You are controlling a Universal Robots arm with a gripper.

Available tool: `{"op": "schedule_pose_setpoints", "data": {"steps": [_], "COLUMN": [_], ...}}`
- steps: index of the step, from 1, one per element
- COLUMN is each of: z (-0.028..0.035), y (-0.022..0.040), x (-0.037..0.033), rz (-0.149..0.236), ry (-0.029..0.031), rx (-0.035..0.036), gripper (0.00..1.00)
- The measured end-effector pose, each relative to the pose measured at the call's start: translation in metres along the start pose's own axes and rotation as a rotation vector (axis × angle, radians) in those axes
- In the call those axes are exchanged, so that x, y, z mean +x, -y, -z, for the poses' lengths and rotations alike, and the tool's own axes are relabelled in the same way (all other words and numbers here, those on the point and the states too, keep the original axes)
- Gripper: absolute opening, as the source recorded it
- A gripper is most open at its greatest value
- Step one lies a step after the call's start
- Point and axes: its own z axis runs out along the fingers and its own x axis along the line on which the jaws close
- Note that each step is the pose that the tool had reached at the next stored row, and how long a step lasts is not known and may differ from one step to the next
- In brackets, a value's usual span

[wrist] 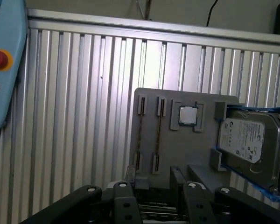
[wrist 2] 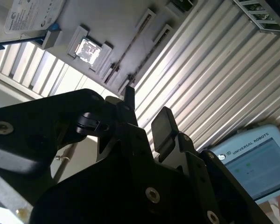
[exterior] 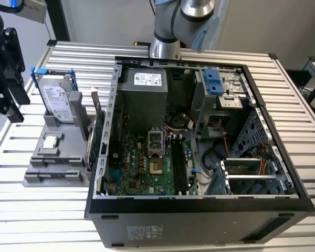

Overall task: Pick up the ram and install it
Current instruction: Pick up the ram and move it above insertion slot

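Two thin ram [wrist: 141,135] sticks stand edge-on in the slots of a grey holder [wrist: 177,95]; in the second wrist view the ram [wrist 2: 129,50] appears as thin lines. My gripper [wrist: 154,176] hovers above the holder's end and is open, with nothing between its fingers [wrist 2: 165,127]. In the exterior view the black wrist assembly [exterior: 5,73] hangs at the far left, beside the holder [exterior: 55,170]. The open computer case [exterior: 102,205] lies at the centre, with long black memory slots [exterior: 177,168] on its green motherboard.
On the holder sit a silver hard drive [exterior: 58,100] with blue clips and a square processor [wrist: 188,115]. A green expansion card [exterior: 97,136] stands upright between holder and case. A teach pendant [wrist 2: 256,158] lies off to the side on the slatted table [exterior: 31,210].
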Motion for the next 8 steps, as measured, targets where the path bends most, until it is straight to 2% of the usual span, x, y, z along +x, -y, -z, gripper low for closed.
{"op": "schedule_pose_setpoints", "data": {"steps": [4, 8], "z": [-0.0003, -0.0035], "y": [0.0001, 0.0002], "x": [0.0000, -0.0008], "rz": [0.000, 0.000], "ry": [0.0002, 0.0000], "rx": [0.0001, 0.0000], "gripper": [1.00, 1.00]}}
